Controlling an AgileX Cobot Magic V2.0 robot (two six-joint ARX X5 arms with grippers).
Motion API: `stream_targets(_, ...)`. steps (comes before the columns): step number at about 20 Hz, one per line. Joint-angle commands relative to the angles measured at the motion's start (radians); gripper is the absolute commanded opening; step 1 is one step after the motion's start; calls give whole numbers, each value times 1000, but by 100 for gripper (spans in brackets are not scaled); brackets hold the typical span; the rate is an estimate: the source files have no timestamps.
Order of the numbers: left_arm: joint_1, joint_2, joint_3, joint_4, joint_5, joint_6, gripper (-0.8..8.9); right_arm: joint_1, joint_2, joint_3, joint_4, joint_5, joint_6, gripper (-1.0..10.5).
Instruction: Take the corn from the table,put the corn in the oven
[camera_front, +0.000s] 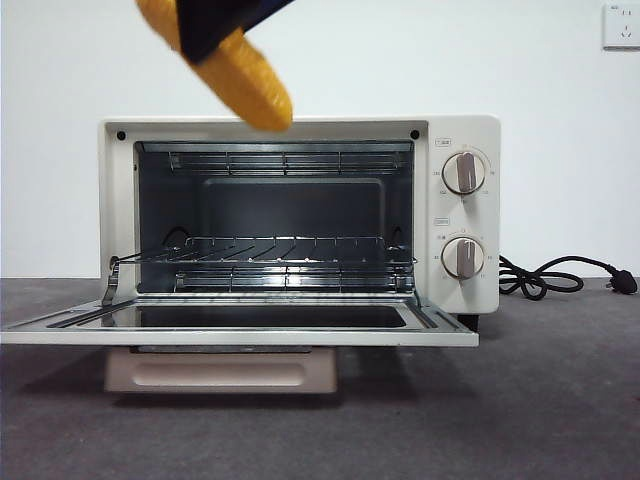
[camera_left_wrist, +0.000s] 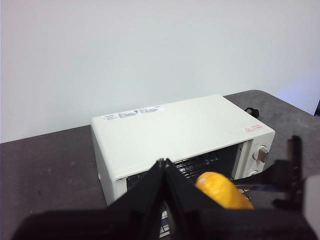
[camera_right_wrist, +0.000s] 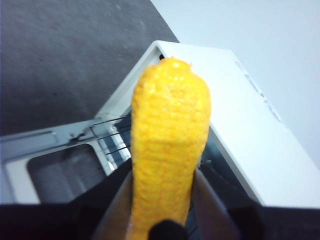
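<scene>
Corn (camera_front: 245, 75) is up in the air at upper left of the front view, above and in front of the oven (camera_front: 300, 225) top edge, tilted, free end pointing down-right toward the cavity. Right gripper (camera_right_wrist: 162, 220) is clamped on it, jaws pressed to both sides of the cob around its middle (right wrist view shows one end of the cob sticking out ahead of the jaws). Left gripper (camera_left_wrist: 165, 172) waits off to the side with its jaws together, holding nothing; its camera looks down on the oven top and sees the corn (camera_left_wrist: 222, 190) in front of the opening.

Step in hand, as I read it: carry done, insertion not started. Door (camera_front: 240, 325) is dropped flat open, wire rack (camera_front: 285, 255) sits low in the cavity, nothing on it.

To do it well: bring the cob lower first, well under the top lip of the opening, then push in roughly level so the tip clears the frame. Aim for the middle of the rack, cob lying along the wires. Release only once it rests on the rack (rounded shape, likely to roll if dropped from height). Keep jaws off the door glass.

Right side: two knobs (camera_front: 464, 172), power cord (camera_front: 560, 275) on the table (camera_front: 560, 400), both away from the path.
</scene>
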Motion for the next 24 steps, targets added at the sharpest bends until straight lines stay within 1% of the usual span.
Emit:
stream_targets(1,-2,-4,3,0,-4,-3,-6,-12,56,1,45,20,-68,-12)
stream_targets(8,-3,-4,3,-30,-29,-3,-6,-59,169,1,140,95,-96,-12)
stream_targets(16,-3,-4,3,-31,-29,-3,-6,-144,238,1,213,98,-114,-12)
stream_targets(24,-3,-4,3,-31,-29,-3,-6,-221,255,1,205,80,-114,-12)
